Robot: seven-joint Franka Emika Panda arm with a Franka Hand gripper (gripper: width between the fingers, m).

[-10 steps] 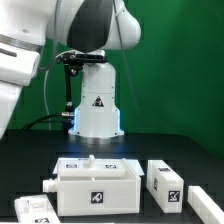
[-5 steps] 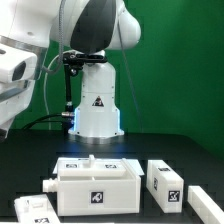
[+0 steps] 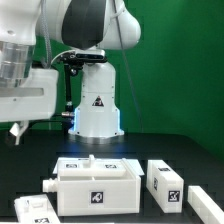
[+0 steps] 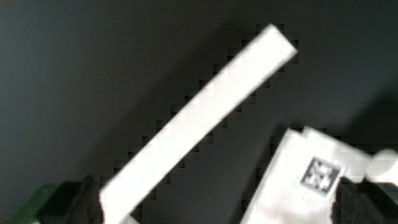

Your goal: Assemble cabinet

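One white cabinet box (image 3: 97, 187), two tagged blocks (image 3: 166, 181) (image 3: 208, 203) on the exterior view's right, one block (image 3: 34, 210) left, one gripper (image 3: 15, 132) raised, grip open

Table (image 3: 175, 150), one. Large white cabinet box (image 3: 97, 190), one. Smaller tagged blocks, three: first block (image 3: 165, 183), second block (image 3: 206, 201), third block (image 3: 33, 210). Marker board (image 3: 70, 163), one. Robot arm (image 3: 95, 105), one.

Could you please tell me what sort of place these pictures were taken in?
Most likely a robotics lab bench set up for recording: a plain green backdrop behind, a black table carrying white cabinet parts marked with fiducial tags, and the robot arm's base standing behind them.
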